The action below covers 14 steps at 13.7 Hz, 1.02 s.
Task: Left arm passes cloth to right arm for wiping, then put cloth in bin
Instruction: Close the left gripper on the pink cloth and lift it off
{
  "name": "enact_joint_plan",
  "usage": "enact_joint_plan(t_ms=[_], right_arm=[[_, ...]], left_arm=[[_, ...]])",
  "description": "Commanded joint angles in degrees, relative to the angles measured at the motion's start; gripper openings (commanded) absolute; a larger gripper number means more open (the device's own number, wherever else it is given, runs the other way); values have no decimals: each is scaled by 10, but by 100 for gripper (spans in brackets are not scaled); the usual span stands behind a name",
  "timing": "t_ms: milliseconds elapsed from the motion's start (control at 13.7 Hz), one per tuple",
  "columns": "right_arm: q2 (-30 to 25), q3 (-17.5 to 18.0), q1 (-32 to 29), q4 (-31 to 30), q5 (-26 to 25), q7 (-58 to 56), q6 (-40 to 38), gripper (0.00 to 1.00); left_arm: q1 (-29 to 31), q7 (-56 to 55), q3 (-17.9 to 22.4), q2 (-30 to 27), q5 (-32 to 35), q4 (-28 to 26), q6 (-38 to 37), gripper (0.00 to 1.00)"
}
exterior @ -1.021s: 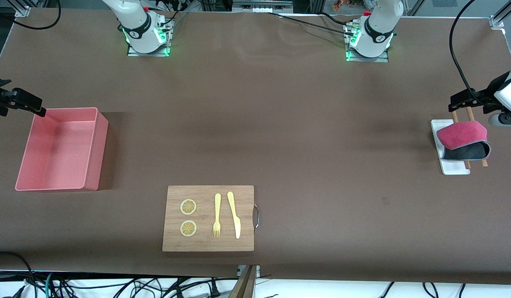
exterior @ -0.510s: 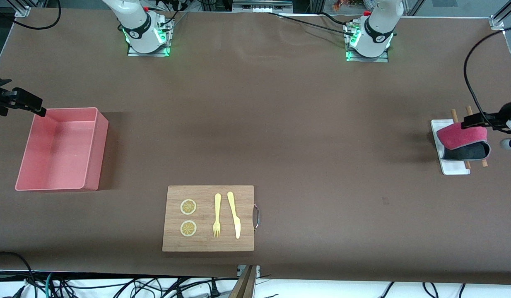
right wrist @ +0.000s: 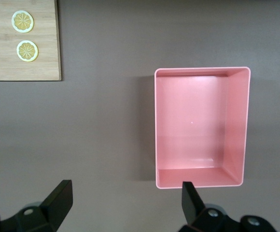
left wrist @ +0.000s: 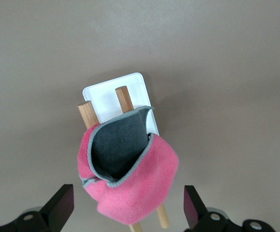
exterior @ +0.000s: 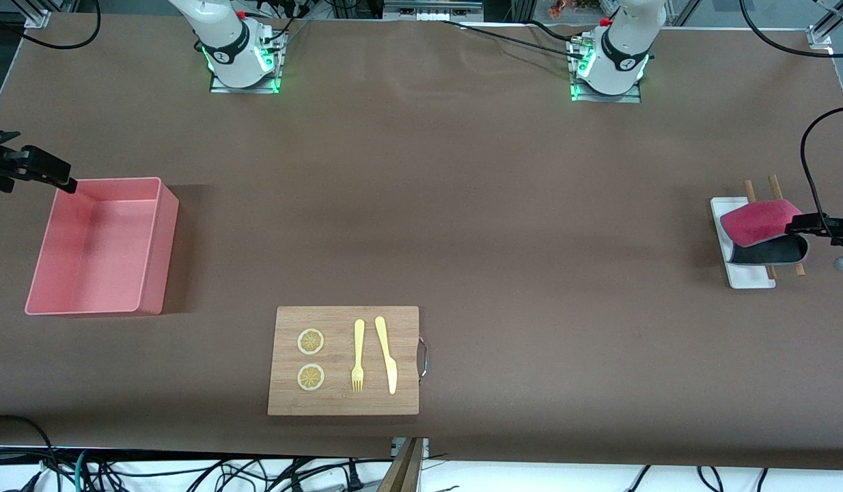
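At the left arm's end of the surface, the cloth [exterior: 763, 231] lies folded across two wooden rods [left wrist: 89, 115] on a small white tray [exterior: 746, 275], raised for an easy pinch. The left tool [left wrist: 129, 209] hangs over it, wide open and empty. The right tool [right wrist: 125, 205], also spread and empty, waits above the surface beside the bin [exterior: 158, 232], apparently ready for the handover

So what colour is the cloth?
The cloth is crimson-pink outside, dark grey inside, with a grey stitched edge; clearest in the left wrist view.
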Motion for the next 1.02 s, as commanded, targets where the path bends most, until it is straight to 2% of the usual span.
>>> enact_joint_plan(t_ms=[0, 365, 438, 510, 656, 802, 948], right_arm=[[16, 0, -1, 11, 4, 5, 6, 100], [13, 0, 0, 11, 7, 3, 5, 100], [12, 1, 0, 11, 8, -1, 4, 100], [11, 1, 0, 11, 8, 0, 3, 100], [9, 1, 0, 11, 8, -4, 3, 100], [8, 1, 0, 11, 9, -4, 3, 100], [8, 0, 0, 11, 9, -3, 3, 100]], left_arm=[[20, 52, -5, 25, 12, 16, -1, 100], [23, 53, -4, 34, 13, 14, -7, 100], [23, 55, -4, 35, 14, 17, -7, 88], [24, 73, -4, 36, 12, 17, -7, 72], [32, 102, -5, 45, 9, 20, -4, 55], [33, 104, -5, 48, 10, 21, -4, 52], [33, 104, -5, 50, 9, 22, -4, 54]])
